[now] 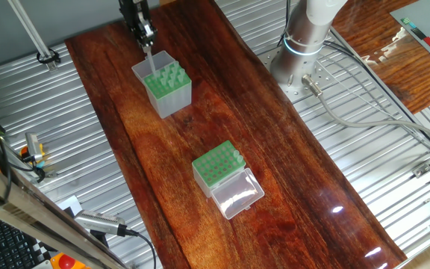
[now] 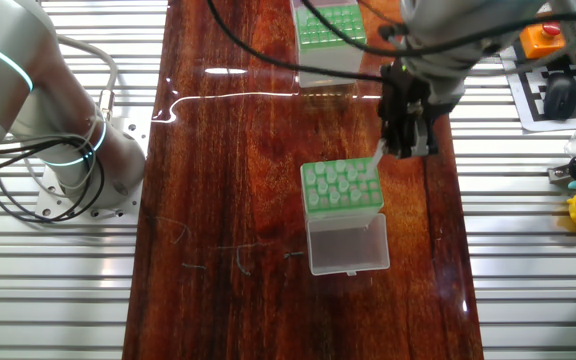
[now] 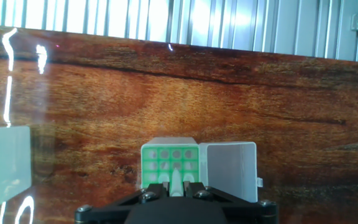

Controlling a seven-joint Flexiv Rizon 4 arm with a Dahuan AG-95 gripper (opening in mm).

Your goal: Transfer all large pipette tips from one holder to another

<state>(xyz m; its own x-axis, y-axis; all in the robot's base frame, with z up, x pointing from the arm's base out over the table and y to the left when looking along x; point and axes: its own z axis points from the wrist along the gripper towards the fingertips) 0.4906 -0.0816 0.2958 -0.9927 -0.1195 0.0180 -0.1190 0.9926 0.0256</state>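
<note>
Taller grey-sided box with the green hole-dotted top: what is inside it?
Pale translucent pipette tips stand in its holes, only collars showing; their points are hidden inside the box. The end effector holds one tip above.

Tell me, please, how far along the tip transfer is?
Done: little that shows; the lidded box has mostly open holes. In hand: the pincer is shut on one tip, not yet seated. Left: placing it, then moving the other tips standing in the taller holder.
</note>
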